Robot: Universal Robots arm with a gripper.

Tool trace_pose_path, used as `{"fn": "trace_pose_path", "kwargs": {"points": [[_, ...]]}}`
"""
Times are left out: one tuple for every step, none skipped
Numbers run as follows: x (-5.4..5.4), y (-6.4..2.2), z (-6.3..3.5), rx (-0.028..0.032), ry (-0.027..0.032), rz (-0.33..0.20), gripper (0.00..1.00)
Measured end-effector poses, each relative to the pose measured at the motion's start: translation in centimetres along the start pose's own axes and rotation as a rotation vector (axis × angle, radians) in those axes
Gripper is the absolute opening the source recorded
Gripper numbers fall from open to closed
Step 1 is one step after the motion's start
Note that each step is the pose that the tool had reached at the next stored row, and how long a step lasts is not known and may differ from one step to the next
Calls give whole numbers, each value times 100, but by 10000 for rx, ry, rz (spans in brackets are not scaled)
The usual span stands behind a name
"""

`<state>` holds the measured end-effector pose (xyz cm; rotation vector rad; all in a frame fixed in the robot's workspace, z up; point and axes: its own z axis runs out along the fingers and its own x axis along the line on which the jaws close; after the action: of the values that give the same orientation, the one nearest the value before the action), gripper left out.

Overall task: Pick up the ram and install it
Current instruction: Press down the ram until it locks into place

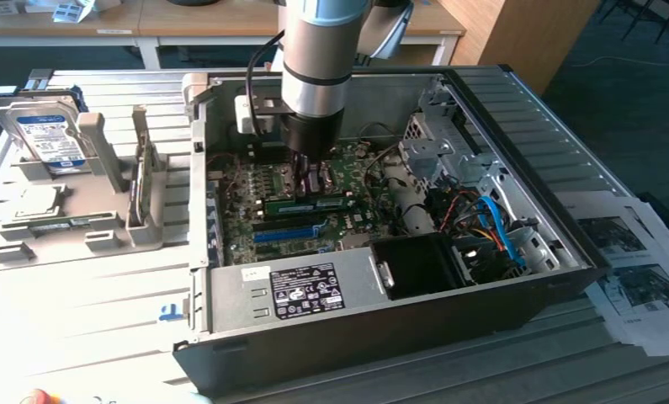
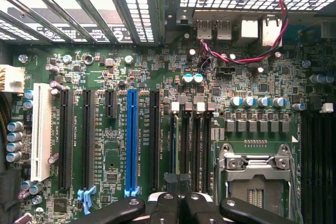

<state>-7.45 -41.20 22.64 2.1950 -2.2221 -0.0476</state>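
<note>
While the arm (image 1: pixel 315 59) hangs straight down into the open computer case (image 1: pixel 559 177), the big grey table (image 1: pixel 76 303) around it carries a tray (image 1: pixel 109 227) on the exterior view's left and printed sheets (image 1: pixel 637 278) on the exterior view's right. On that tray a silver hard drive (image 1: pixel 45 135) stands upright, with a square processor chip (image 1: pixel 37 200) lying flat below it. Down inside the case sits the green motherboard (image 2: pixel 157 77), a blue expansion slot (image 2: pixel 131 137) bright among the black ones, the empty metal processor socket (image 2: pixel 257 174) off to one side. And there's the ram (image 1: pixel 310 204), lying across the board just under the tool. The gripper (image 1: pixel 307 178) is right above it, fingers (image 2: pixel 181 208) pressed together; whether they touch the stick, I can't tell.
</note>
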Motion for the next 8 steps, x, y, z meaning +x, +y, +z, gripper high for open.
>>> {"fn": "trace_pose_path", "kwargs": {"points": [[0, 0, 0, 0, 0, 0, 10], [0, 0, 0, 0, 0, 0, 10], [0, 0, 1, 1, 0, -1, 10], [0, -1, 1, 1, -1, -1, 10], [0, -1, 1, 2, -1, -1, 10], [0, -1, 3, 2, -2, -1, 10], [1, -1, 6, 2, -3, -1, 10], [2, -1, 9, 1, -2, -1, 10]]}}
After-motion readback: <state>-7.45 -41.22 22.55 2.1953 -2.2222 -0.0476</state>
